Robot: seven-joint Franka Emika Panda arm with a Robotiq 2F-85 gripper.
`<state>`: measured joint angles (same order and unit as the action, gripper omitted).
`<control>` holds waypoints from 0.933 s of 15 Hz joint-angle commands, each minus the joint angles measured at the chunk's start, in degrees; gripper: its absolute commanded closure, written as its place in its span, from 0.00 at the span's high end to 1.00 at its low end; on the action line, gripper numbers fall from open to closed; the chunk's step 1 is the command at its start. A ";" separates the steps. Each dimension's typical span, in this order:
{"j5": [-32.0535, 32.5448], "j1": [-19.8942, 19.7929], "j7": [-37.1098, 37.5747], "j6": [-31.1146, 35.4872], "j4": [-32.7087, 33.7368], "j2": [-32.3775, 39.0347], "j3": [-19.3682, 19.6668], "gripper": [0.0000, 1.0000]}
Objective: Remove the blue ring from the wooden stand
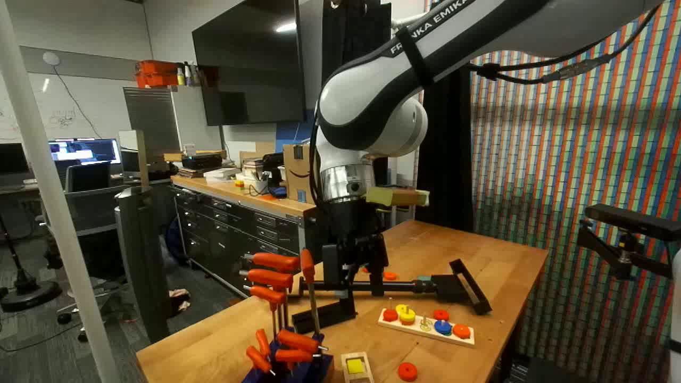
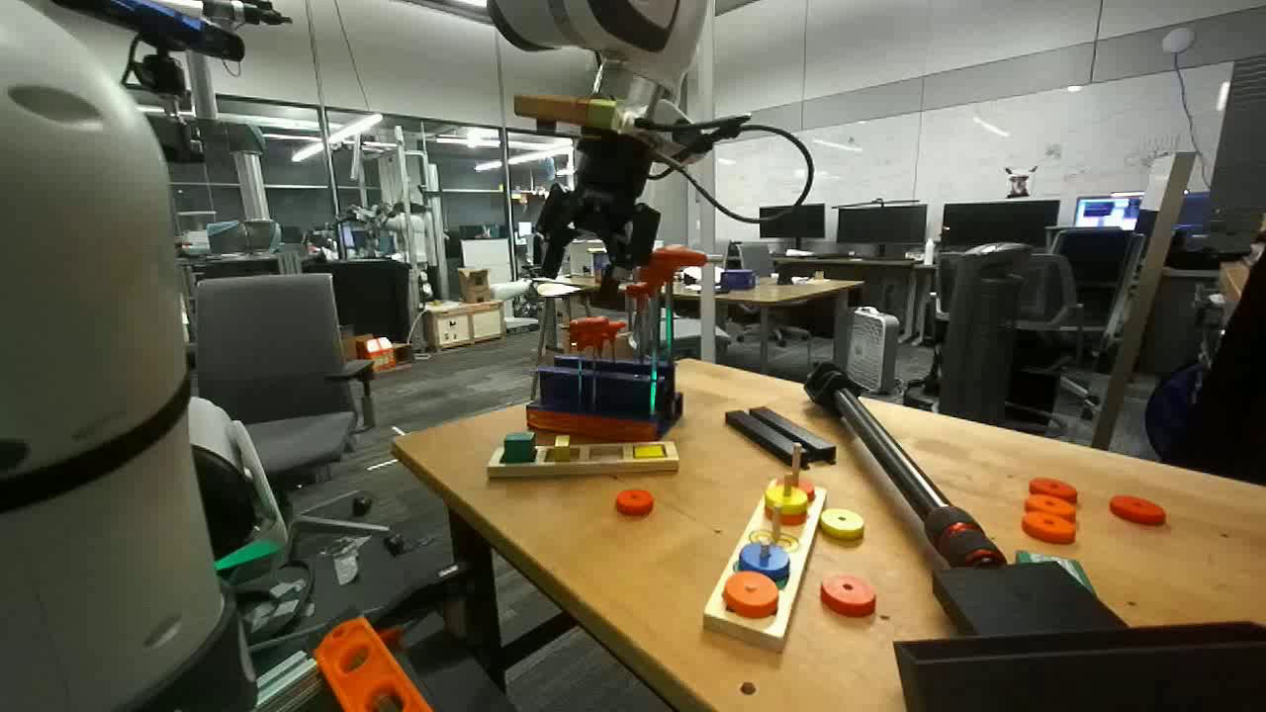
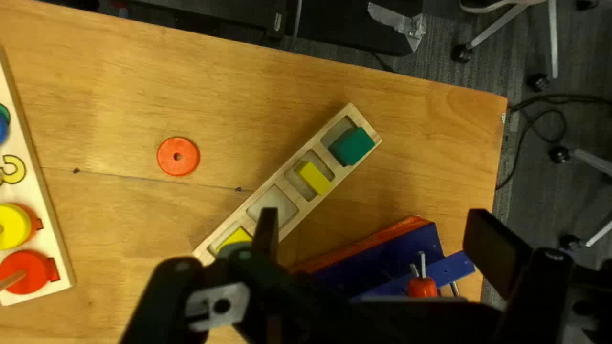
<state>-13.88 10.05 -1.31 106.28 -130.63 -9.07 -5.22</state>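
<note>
In an exterior view the wooden stand lies below the fingers, to picture-right. In an exterior view the blue ring shows nearly whole on that stand, well apart from the fingers, lower and to picture-right. The wrist view catches only a sliver of ring at its left edge, but shows the fingers spread wide, gripping nothing; a sideways reach probably precedes descent.

Wrist view: round blue ring cut to sliver by left edge, flat pale wooden peg stand cropped there too. Black two-finger gripper blurred, hiding part of long pale wooden block tray.
</note>
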 commanded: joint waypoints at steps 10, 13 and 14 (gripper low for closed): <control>0.96 -0.91 0.38 -1.14 0.55 0.15 -0.85 1.00; 4.17 -1.26 1.20 -2.76 -0.38 -0.46 -0.95 1.00; 6.28 -1.42 0.61 -3.01 -1.47 -1.58 -0.95 1.00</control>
<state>-11.49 9.71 -1.25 105.28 -131.14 -8.84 -5.25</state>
